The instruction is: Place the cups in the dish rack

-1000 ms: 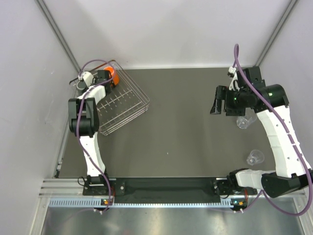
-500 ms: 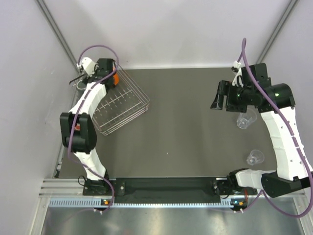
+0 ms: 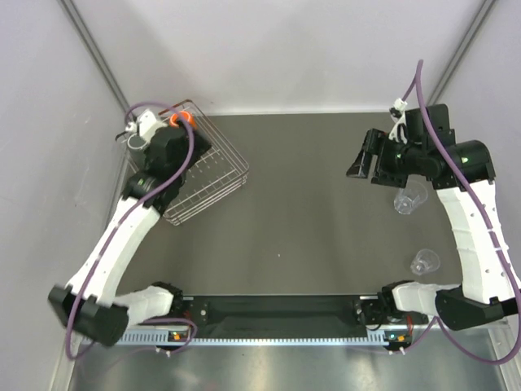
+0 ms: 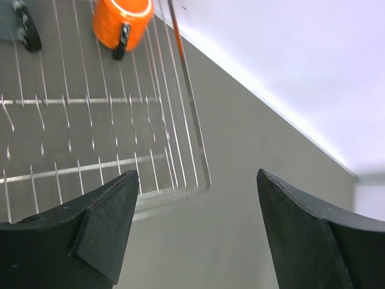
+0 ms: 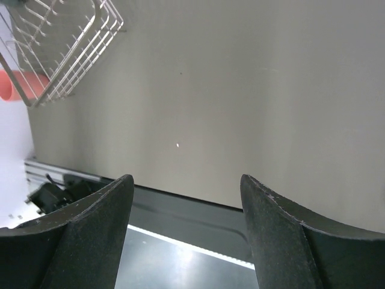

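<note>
Orange mug sits in far-left corner of dish rack, so L gripper hangs over rack spread wide, empty. R gripper also agape, nothing held. Two clear tumblers wait on table at right, prob. next.

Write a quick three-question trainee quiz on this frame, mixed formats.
1. True or false: the orange mug sits inside the dish rack.
2. How many clear tumblers are on the table, outside the rack?
3. The right gripper is: A) open and empty; B) shut on a tumbler; C) shut on the mug.
Key: 1 true; 2 two; 3 A.
</note>
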You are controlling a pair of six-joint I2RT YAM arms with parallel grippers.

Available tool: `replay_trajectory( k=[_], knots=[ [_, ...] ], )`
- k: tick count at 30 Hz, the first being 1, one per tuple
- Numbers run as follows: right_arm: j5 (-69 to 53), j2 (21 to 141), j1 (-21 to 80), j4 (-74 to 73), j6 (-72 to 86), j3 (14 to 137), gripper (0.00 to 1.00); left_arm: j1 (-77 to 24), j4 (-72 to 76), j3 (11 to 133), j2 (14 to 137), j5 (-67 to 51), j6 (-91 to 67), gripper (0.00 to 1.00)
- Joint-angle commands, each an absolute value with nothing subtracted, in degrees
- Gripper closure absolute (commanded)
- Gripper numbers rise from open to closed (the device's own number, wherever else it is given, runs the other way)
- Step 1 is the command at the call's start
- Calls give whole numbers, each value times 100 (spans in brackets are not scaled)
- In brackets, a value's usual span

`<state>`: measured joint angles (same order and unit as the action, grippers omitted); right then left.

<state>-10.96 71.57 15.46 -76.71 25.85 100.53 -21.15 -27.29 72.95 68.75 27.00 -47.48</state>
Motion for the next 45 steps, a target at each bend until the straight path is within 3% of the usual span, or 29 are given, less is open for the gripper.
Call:
replay_trajectory(
  k=[1, 14, 18, 23, 29, 45],
  knots=[
    [-941, 6927, 1512, -7164, 3233, 9827, 29, -2118, -2654, 6672, 5814, 1549, -4571, 16],
    [1088, 6294, 740, -7321, 5693, 8071, 31, -2118, -3638, 6504, 4052, -657, -3306, 11],
    [1248, 5723, -759, -7567, 5818, 7428, 33, -2118, -3761, 6451, 3701, -1054, -2831, 10],
    [635, 5555, -2501, -7709, 5792, 6577, 36, -2127, -4051, 6513, 3525, -801, -2224, 7],
    [668, 5774, -3470, -7401, 5354, 6127, 36, -2197, -4209, 6381, 3182, -607, -1777, 6],
    [659, 6539, -4104, -6574, 5071, 5661, 37, -2479, -4175, 6231, 3383, -167, -1406, 5]
  ],
)
